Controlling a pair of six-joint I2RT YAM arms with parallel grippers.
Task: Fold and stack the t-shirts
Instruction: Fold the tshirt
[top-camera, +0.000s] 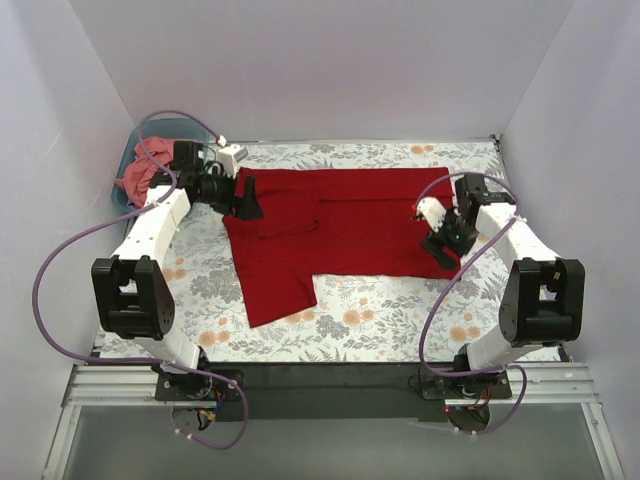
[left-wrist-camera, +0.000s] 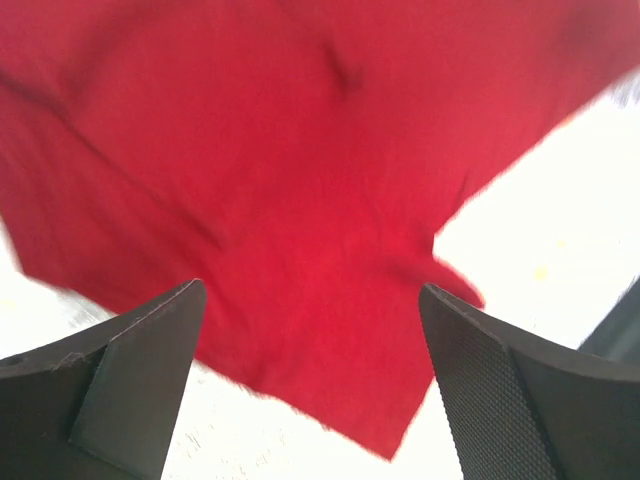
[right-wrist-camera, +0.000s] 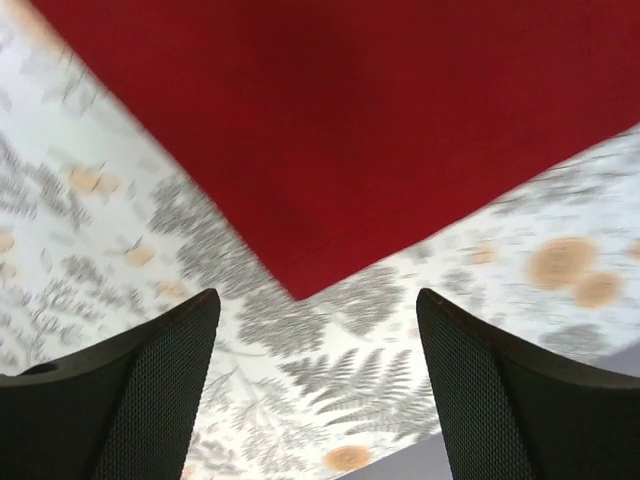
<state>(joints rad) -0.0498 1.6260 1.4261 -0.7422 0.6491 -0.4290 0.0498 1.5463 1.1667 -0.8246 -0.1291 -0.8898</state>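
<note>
A deep crimson t-shirt lies spread flat on the floral table cover, partly folded, one sleeve pointing toward the near edge. My left gripper hangs open over the shirt's left end, with red cloth below its fingers and nothing between them. My right gripper stands open just off the shirt's right edge. In the right wrist view a corner of the shirt lies ahead of the spread fingers. A salmon-pink t-shirt sits bunched in the tub at the back left.
A teal plastic tub stands in the back left corner against the white wall. White walls close in the table on three sides. Purple cables loop from both arms. The floral cover ends at a dark rail near the arm bases.
</note>
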